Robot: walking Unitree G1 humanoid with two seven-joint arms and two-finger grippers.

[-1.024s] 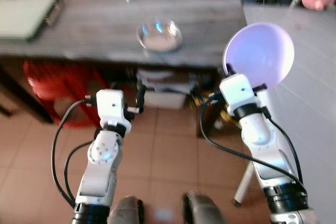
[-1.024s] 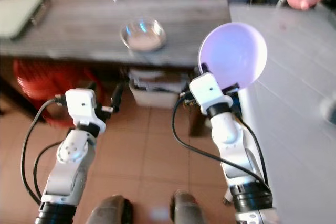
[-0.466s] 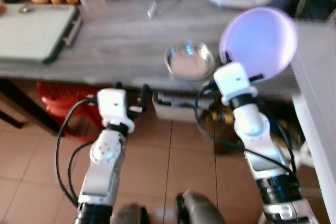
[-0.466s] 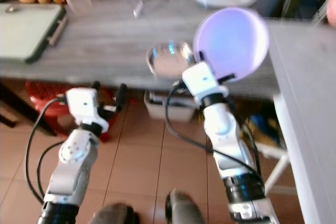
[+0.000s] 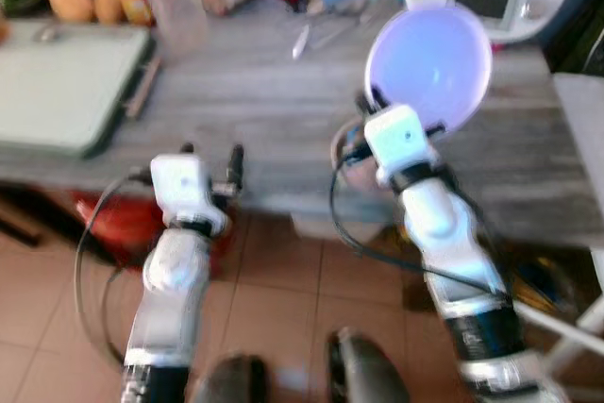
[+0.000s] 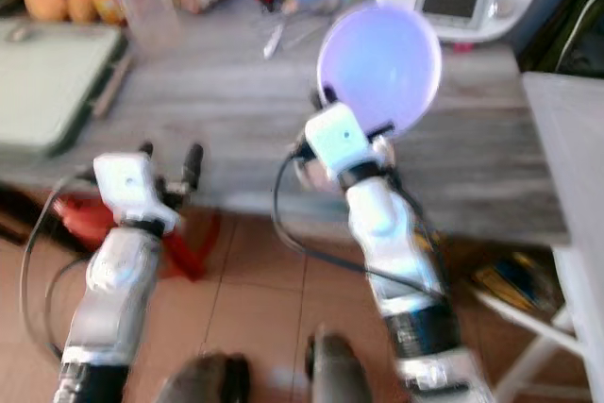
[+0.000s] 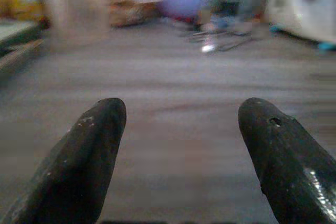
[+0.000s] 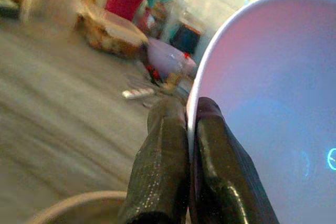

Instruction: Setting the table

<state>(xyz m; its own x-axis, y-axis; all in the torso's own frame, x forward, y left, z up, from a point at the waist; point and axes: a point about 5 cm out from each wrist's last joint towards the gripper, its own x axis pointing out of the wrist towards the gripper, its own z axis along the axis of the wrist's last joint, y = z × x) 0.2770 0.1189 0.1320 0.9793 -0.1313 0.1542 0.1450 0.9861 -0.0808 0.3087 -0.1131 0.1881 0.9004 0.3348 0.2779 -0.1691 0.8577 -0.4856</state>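
The right hand (image 8: 184,129) pinches the rim of the purple bowl (image 5: 429,68) and holds it up on its edge, in the upper right of the frame, over the gray tabletop (image 5: 245,110). Holding it by the rim probably lets it be laid flat easily. A metal bowl (image 5: 344,148) sits just under it. The left hand (image 7: 178,145) is spread wide and holds nothing, in front of the tabletop edge.
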